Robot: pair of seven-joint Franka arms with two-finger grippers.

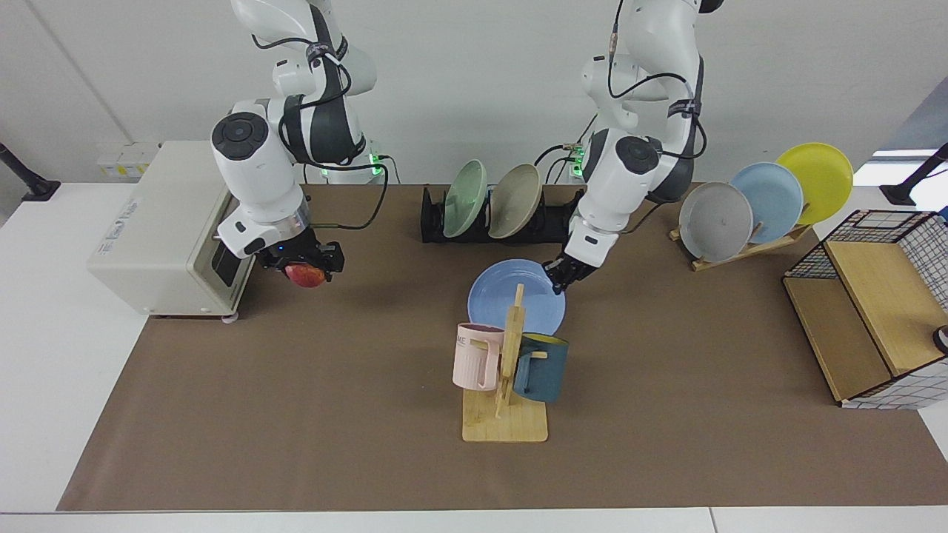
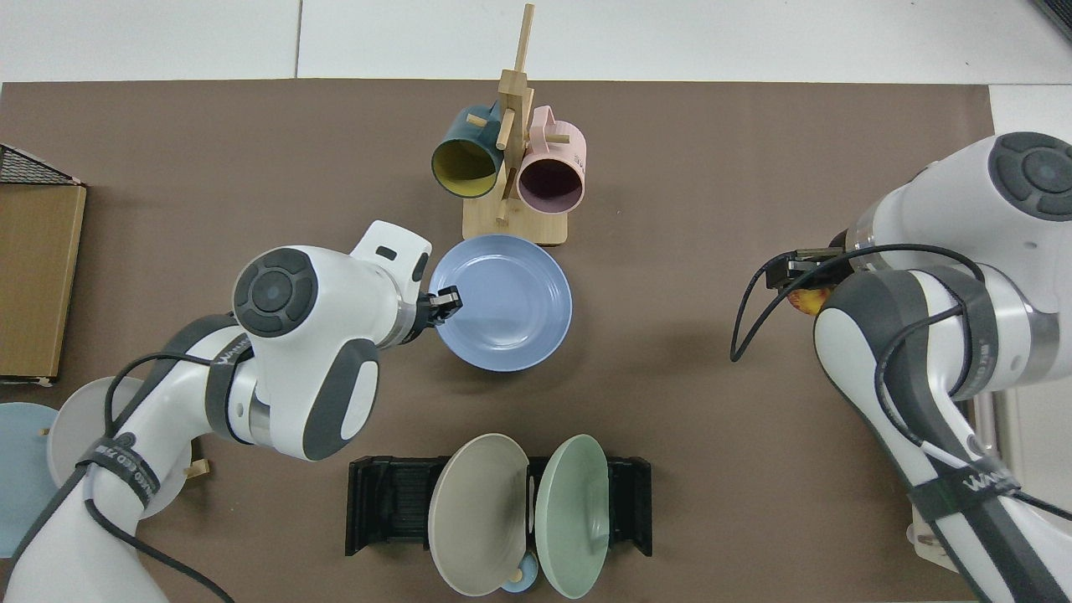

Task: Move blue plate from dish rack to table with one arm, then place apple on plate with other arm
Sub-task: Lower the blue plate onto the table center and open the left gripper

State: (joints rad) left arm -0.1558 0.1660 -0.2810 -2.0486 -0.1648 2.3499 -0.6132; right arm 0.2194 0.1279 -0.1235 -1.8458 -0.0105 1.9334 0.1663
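Observation:
The blue plate [image 1: 503, 296] [image 2: 511, 301] lies nearly flat, low over the brown mat of the table [image 1: 666, 385], just behind the wooden mug tree. My left gripper [image 1: 557, 280] [image 2: 445, 300] is shut on the plate's rim at its right edge in the facing view. The black dish rack [image 1: 555, 218] [image 2: 385, 502] behind holds a green and a beige plate. My right gripper [image 1: 302, 265] [image 2: 802, 275] hangs above the mat beside the toaster oven, shut on the red apple [image 1: 304, 275] [image 2: 806, 299].
A mug tree [image 1: 511, 370] with a pink and a dark blue mug stands right in front of the plate. A toaster oven [image 1: 170, 229] is at the left, a slanted wooden stand [image 1: 748, 248] with grey, pale blue and yellow plates and a wire-and-wood shelf [image 1: 874, 303] at the right.

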